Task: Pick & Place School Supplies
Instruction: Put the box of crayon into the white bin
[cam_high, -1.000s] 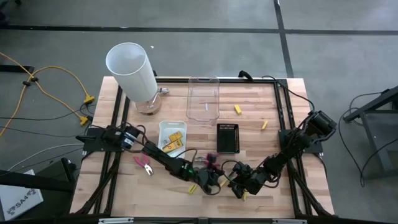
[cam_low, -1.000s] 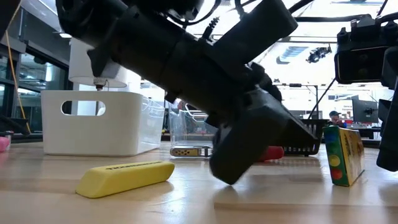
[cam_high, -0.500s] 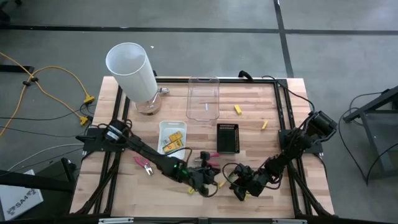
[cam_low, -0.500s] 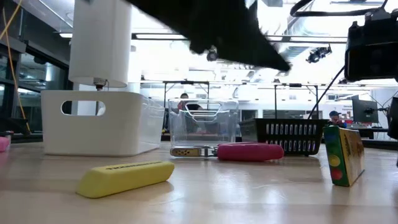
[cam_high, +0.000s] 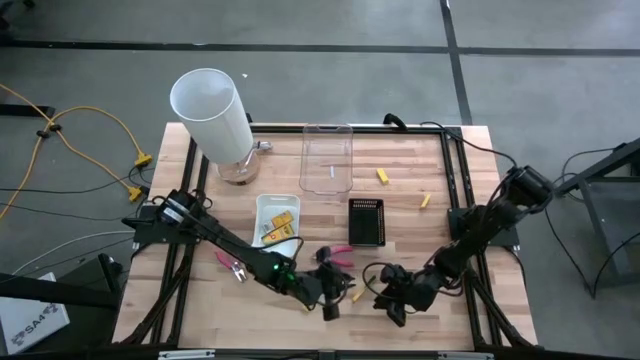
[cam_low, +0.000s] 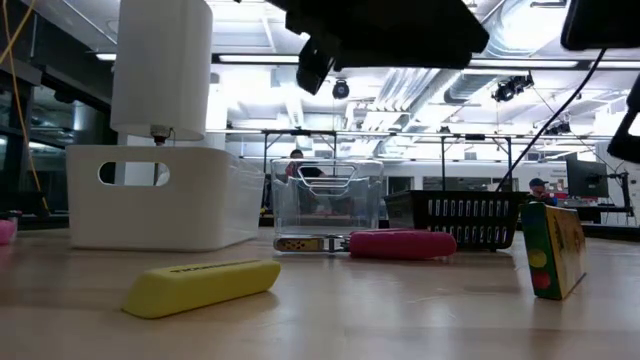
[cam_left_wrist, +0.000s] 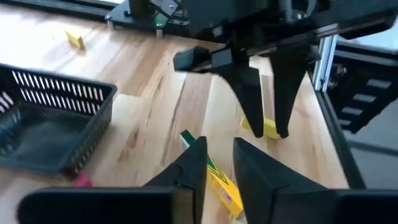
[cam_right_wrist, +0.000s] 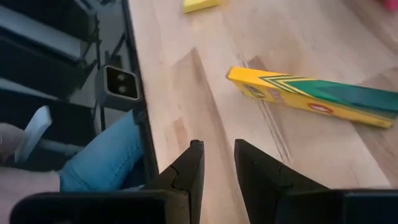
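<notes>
My left gripper (cam_high: 333, 303) hangs over the near middle of the table, slightly open and empty (cam_left_wrist: 219, 146). My right gripper (cam_high: 393, 303) faces it from the right, open and empty (cam_right_wrist: 217, 146). Between them a flat yellow pack (cam_left_wrist: 222, 185) (cam_right_wrist: 311, 96) stands on its long edge on the wood (cam_low: 552, 250). A yellow stick (cam_low: 200, 285) lies flat near the front. A small yellow stub (cam_left_wrist: 266, 129) shows behind the right fingers. One pink-handled tool (cam_high: 338, 256) lies by the black tray, another (cam_high: 232, 265) farther left.
A white tray (cam_high: 262, 212) holds yellow packs. Behind it stand the tall white cylinder (cam_high: 212, 110) and a clear tray (cam_high: 327, 158), and beside it a black tray (cam_high: 366, 220). Two yellow stubs (cam_high: 382, 177) (cam_high: 425, 200) lie at the far right. A person's leg (cam_right_wrist: 106, 162) shows beyond the table edge.
My left gripper has risen from just above the table to the top of the low view, and has rolled about its own line. My right gripper has lifted a little. The yellow stick and the standing pack have stayed where they were.
</notes>
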